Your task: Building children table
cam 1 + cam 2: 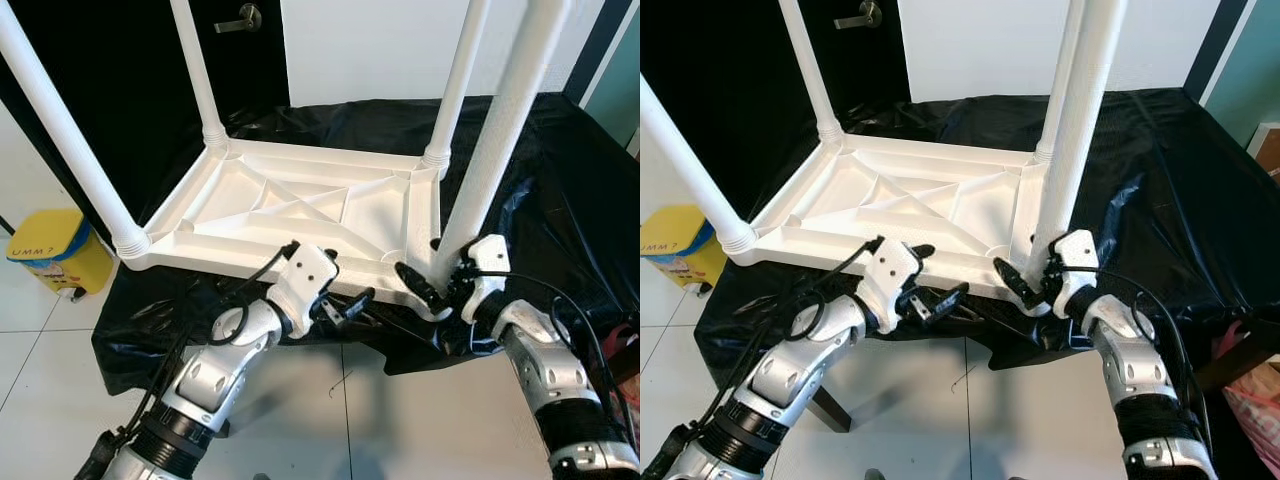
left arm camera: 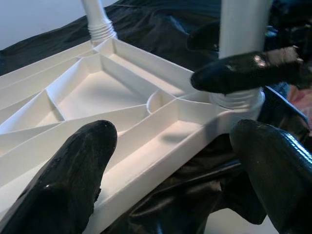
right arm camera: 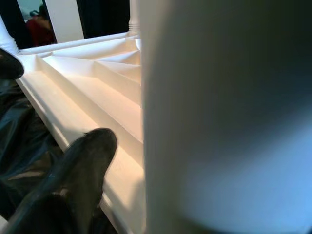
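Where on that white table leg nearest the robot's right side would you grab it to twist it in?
Probably low on the near-right leg, just above its threaded collar, coming in from the front. The leg is a smooth upright tube, so two fingers can straddle it there. The right gripper already sits at that spot; the left gripper waits open by the tabletop edge.

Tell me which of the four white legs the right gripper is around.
The near-right leg, closest to the camera; the right gripper is open around its base. The other three stand untouched.

White plastic children's table (image 1: 300, 205), inverted on black plastic sheet (image 1: 560, 190), ribbed underside up, four round legs (image 1: 500, 130) upright at its corners
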